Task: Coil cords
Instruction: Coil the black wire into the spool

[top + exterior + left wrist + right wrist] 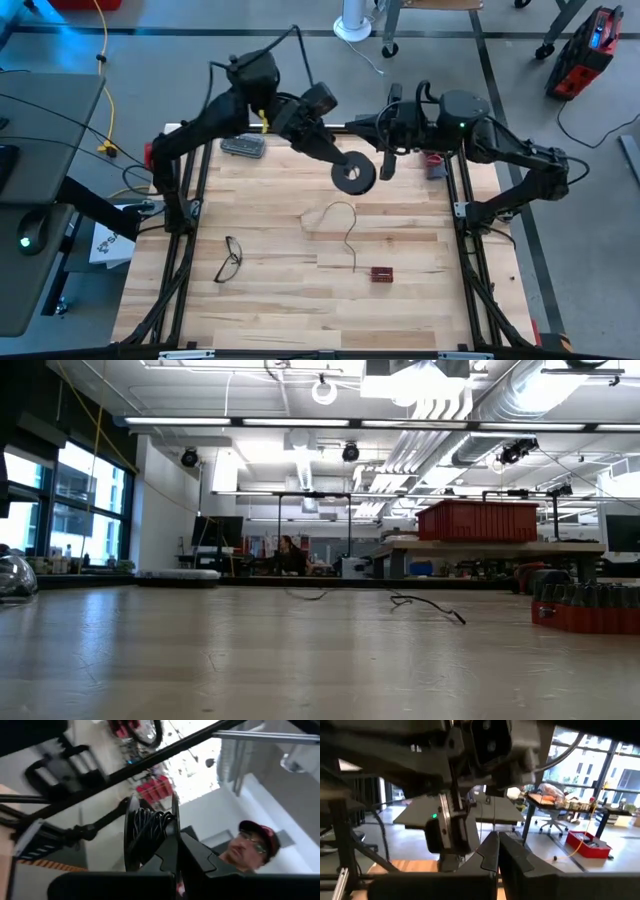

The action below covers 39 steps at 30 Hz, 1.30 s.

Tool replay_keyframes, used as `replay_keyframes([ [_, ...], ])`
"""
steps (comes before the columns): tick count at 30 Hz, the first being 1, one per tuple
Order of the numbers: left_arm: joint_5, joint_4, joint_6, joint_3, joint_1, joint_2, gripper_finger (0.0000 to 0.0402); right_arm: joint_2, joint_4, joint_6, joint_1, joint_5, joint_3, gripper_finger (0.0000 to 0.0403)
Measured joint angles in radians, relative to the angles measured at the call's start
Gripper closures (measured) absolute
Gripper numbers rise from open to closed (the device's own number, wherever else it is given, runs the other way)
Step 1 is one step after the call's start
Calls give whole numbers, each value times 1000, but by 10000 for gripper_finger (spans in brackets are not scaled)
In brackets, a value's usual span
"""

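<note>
The left gripper [345,168] is raised above the table [280,300], about 12 o'clock from the table's middle, and is closed on the reel [354,174]. In the high view its fingertips are hidden behind the reel, so the contact is plain only in the left wrist view, where the fingers [170,851] meet against the reel's [150,832] rim. There the reel stands on edge, its flat faces to the sides, with dark wire wound between the flanges; a person's head shows beyond it, blurred. From above, the reel shows one round black face with a pale centre.

The loose wire [345,222] lies on the table at roughly 6 o'clock from the reel. Its long run goes from a small loop near the table's middle toward 6 o'clock, ending just beside a small red block [381,274]. Whether the wire rises from the loop to the reel cannot be made out; it is too thin. In the low view the wire [425,603] is a thin dark squiggle on the far table, and neither arm is in that picture.

The right gripper [386,168] hangs at about 1 o'clock from the reel, just beside it, fingers closed on nothing; in the right wrist view the fingers [492,852] are together with the left arm close ahead.

Glasses [230,258] lie at about 8 o'clock from the table's middle, well apart from the wire.
</note>
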Motion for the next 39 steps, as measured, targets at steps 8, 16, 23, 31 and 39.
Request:
replay_keyframes([
  [8, 23, 77, -6, 0, 25, -10, 401, -62, -90, 6, 1, 41, 0, 403],
  [16, -49, 194, 38, 1, 84, -64, 401, -57, -88, 95, 26, -42, 1, 360],
  [23, -69, 303, 57, 1, 131, -95, 401, 45, -11, 143, 50, -22, 0, 239],
  [31, -77, 337, 95, 2, 143, -104, 401, 143, 77, 131, 44, 116, -1, 202],
  [39, -61, 346, 107, 1, 143, -104, 401, 195, 159, 158, 39, 114, 0, 202],
])
